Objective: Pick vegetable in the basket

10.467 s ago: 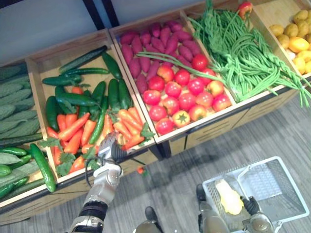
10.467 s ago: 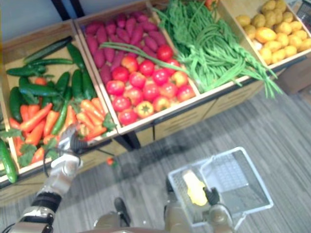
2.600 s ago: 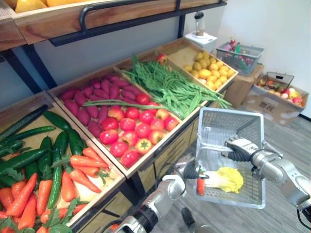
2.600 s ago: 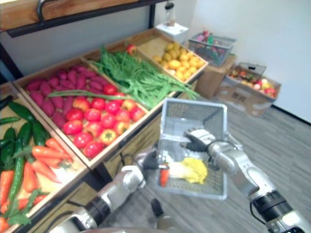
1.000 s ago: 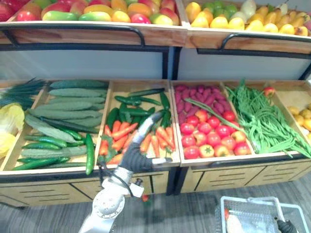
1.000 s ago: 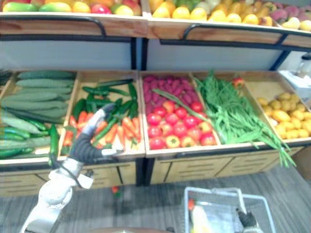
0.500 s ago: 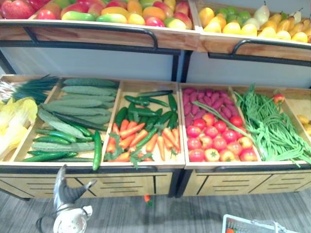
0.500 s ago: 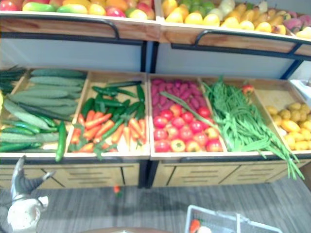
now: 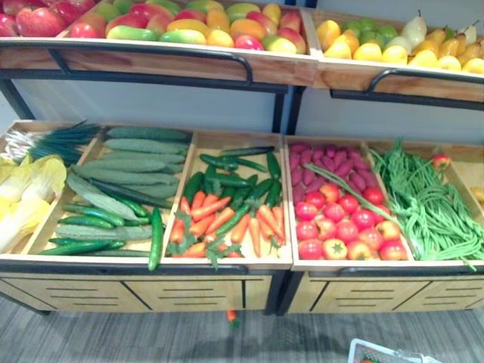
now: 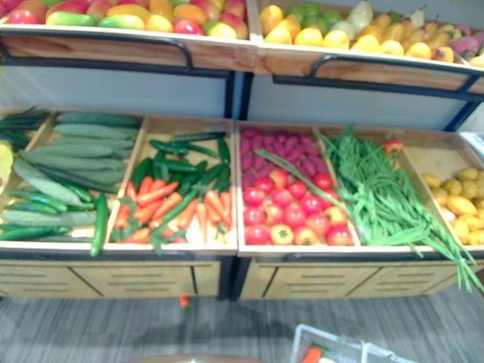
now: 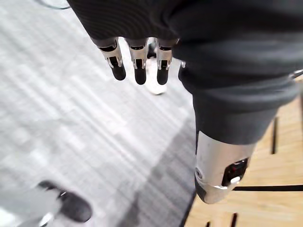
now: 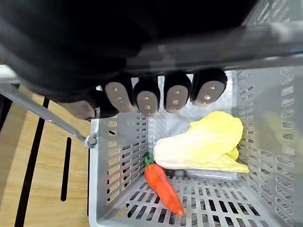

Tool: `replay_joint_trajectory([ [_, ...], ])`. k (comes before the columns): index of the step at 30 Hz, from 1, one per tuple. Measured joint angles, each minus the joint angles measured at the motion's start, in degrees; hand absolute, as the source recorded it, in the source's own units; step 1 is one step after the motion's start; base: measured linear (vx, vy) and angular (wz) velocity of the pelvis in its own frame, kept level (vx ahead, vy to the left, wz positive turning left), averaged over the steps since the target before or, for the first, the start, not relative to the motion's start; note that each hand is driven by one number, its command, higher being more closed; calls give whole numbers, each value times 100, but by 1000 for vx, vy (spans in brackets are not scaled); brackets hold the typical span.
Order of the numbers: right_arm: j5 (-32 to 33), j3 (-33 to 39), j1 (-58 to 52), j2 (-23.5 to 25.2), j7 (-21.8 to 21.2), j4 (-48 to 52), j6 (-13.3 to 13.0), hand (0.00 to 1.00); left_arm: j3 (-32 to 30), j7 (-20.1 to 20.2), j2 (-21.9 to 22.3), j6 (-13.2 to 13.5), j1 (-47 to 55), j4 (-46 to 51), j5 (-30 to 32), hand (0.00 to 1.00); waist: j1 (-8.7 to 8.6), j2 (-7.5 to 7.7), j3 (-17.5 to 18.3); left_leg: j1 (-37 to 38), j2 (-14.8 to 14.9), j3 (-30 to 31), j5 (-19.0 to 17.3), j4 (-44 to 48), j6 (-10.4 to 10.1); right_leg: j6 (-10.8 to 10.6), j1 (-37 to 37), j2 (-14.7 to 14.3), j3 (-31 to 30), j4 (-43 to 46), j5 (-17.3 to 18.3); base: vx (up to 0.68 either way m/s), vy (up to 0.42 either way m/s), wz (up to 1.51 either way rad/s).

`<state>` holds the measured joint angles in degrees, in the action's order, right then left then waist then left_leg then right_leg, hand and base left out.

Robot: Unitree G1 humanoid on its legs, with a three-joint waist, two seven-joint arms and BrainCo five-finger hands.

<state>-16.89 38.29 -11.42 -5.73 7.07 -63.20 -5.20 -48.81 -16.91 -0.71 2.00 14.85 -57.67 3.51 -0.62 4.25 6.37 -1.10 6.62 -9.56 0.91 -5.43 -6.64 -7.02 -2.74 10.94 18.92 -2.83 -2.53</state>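
Basket [image 12: 118, 156] hanging from right robot hand [image 12: 147, 97], fingers curling round its handle [image 12: 222, 42], carrying carrot [image 12: 163, 187] and cabbage [image 12: 203, 144]. Left robot hand [image 11: 137, 66] dangling empty, fingers straight, over grey floor [image 11: 71, 132]. Next, probably: turning right, away from bins, keeping basket level. Tomatoes [image 9: 340, 227] and cucumbers [image 9: 113, 162] lying in neighbouring bins.

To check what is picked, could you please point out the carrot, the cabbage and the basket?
carrot [image 12: 163, 188], right wrist view, middle of its orange body.
cabbage [image 12: 203, 142], right wrist view, its pale yellow leaves.
basket [image 12: 119, 156], right wrist view, its slotted side wall.
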Motion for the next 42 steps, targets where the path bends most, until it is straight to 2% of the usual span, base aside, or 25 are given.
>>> replay_joint_trajectory([
  [3, 0, -63, 119, 17, -15, -106, 16, 100, 299, 457, 210, -89, -22, -380, -232, 0, -79, -89, -7, 99, 17, -154, -49, 2, -30, -28, -1, -28, -155, -10, -19, 45, -9, -26],
  [6, 1, -298, 113, 0, -15, -193, 18, 100, 771, 633, 275, -65, -71, -390, -203, 0, -83, -149, -43, 230, 58, -334, -114, 3, -57, -40, 9, -81, -330, -11, -27, 37, -10, -31],
  [13, 18, -756, -7, 22, -15, -334, 26, 100, 1854, 651, 88, 12, -173, -406, 261, 0, -89, -290, -132, 267, 80, -392, -143, 4, -74, -43, 8, -110, -368, -22, -28, 11, -8, -6],
  [18, 187, -776, 18, 20, -15, -400, 91, 100, 2274, 604, -69, 56, -230, -386, 680, 0, -92, -223, -258, 504, 106, -476, -241, 58, -98, -46, 105, -109, -494, 213, 99, 7, 2, -9],
  [20, 217, -772, 40, 24, -29, -396, 75, 100, 2515, 607, -172, 53, -262, -383, 780, 0, -106, -147, -470, 532, 144, -594, -651, 714, -67, -42, 30, -4, -696, 825, 401, -5, 29, -33],
  [23, 217, -728, -10, 91, -99, -250, 57, 100, 2710, 619, -310, 45, -348, -401, 985, 0, -125, -50, -616, 314, 213, -785, -1211, 1680, -26, -96, -216, 84, -1023, 1338, 611, -81, 62, -46],
  [24, 217, -665, -6, 138, -124, -84, 28, 100, 2723, 624, -342, 25, -399, -429, 1170, 0, -135, -28, -656, 133, 245, -929, -1410, 2055, 57, -220, -383, 94, -1272, 1367, 483, -116, 116, -81],
  [25, 217, -669, 18, 151, -127, -14, 10, 100, 2739, 617, -346, 17, -409, -414, 1241, 0, -140, -30, -690, 63, 292, -1072, -1507, 2211, 67, -231, -488, 41, -1414, 1395, 388, -125, 138, -127],
  [26, 225, -711, 78, 190, -118, 172, -20, 100, 2737, 592, -324, 17, -417, -377, 1249, 0, -129, -85, -770, -49, 501, -1499, -1721, 2524, 95, -143, -748, -139, -1666, 1415, -17, -288, 172, -182],
  [27, 228, -726, 81, 268, -114, 386, -34, 100, 2600, 585, -290, 14, -450, -364, 1241, 0, -119, -172, -861, -61, 773, -1952, -1867, 2716, 177, -26, -938, -410, -1612, 1111, -755, -352, 199, -204],
  [28, 228, -732, 83, 307, -125, 444, -53, 100, 2544, 590, -282, 9, -444, -364, 1240, 0, -115, -243, -884, -9, 871, -2189, -1875, 2670, 232, 36, -909, -535, -1553, 719, -1303, -378, 191, -221],
  [29, 258, -736, 119, 392, -127, 594, -107, 100, 2435, 588, -225, 14, -442, -287, 1236, 0, -124, -276, -943, 120, 1030, -2770, -1786, 2508, 385, 409, -981, -530, -877, 953, -1129, -307, 148, -185],
  [30, 396, -730, 85, 474, -126, 598, -121, 100, 2419, 597, -222, 27, -494, -144, 1254, 0, -184, -179, -997, 187, 1010, -3156, -1675, 2344, 450, 852, -1066, -280, 54, 1871, -463, -262, 132, -171],
  [31, 420, -740, 62, 494, -127, 587, -120, 100, 2422, 598, -222, 44, -500, -93, 1257, 0, -207, -163, -1006, 239, 1000, -3377, -1591, 2257, 447, 913, -1044, -138, 486, 2296, -180, -223, 122, -153],
  [32, 447, -747, 70, 469, -124, 462, -93, 100, 2435, 598, -215, 46, -496, -91, 1255, 0, -208, -167, -1004, 338, 979, -3790, -1474, 2070, 466, 902, -899, 109, 1097, 2952, 202, -139, 87, -135],
  [33, 439, -771, 109, 439, -122, 341, -70, 100, 2444, 599, -219, 45, -487, -104, 1252, 0, -206, -166, -1004, 378, 934, -4011, -1407, 1948, 472, 857, -809, 235, 1296, 3233, 342, -161, 90, -175],
  [34, 434, -794, 177, 395, -126, 144, -9, 100, 2535, 599, -252, 39, -500, -125, 1251, 0, -210, -145, -1002, 435, 830, -4375, -1288, 1763, 525, 742, -648, 483, 1415, 3652, 569, -119, 46, -149],
  [36, 434, -786, 232, 363, -115, -109, 65, 100, 2670, 606, -324, 29, -583, -167, 1232, 0, -219, -124, -1000, 368, 762, -4839, -1236, 1757, 540, 671, -332, 756, 1276, 3791, 627, -78, -29, -146],
  [37, 436, -770, 250, 352, -113, -231, 145, 100, 2737, 609, -362, 29, -638, -171, 1234, 0, -228, -87, -1000, 336, 730, -5107, -1189, 1789, 554, 642, -89, 832, 1112, 3543, 603, -43, -151, -147],
  [38, 437, -767, 243, 360, -117, -289, 205, 100, 2792, 610, -397, 30, -685, -169, 1230, 0, -233, -26, -993, 328, 739, -5281, -1113, 1799, 598, 333, 114, 722, 993, 2921, 756, -89, -340, -154],
  [41, 438, -784, 184, 245, -92, -328, 266, 100, 2952, 621, -351, 45, -832, -174, 1234, 0, -231, -200, -1020, 317, 1022, -5646, -1034, 1979, 515, 183, 149, 349, 980, 2104, 884, -72, -308, -101],
  [42, 440, -794, 176, 182, -99, -328, 273, 100, 3011, 620, -316, 48, -868, -177, 1233, 0, -237, -209, -1021, 322, 1070, -5781, -986, 1990, 493, 161, 173, 250, 946, 1866, 899, -59, -293, -89],
])
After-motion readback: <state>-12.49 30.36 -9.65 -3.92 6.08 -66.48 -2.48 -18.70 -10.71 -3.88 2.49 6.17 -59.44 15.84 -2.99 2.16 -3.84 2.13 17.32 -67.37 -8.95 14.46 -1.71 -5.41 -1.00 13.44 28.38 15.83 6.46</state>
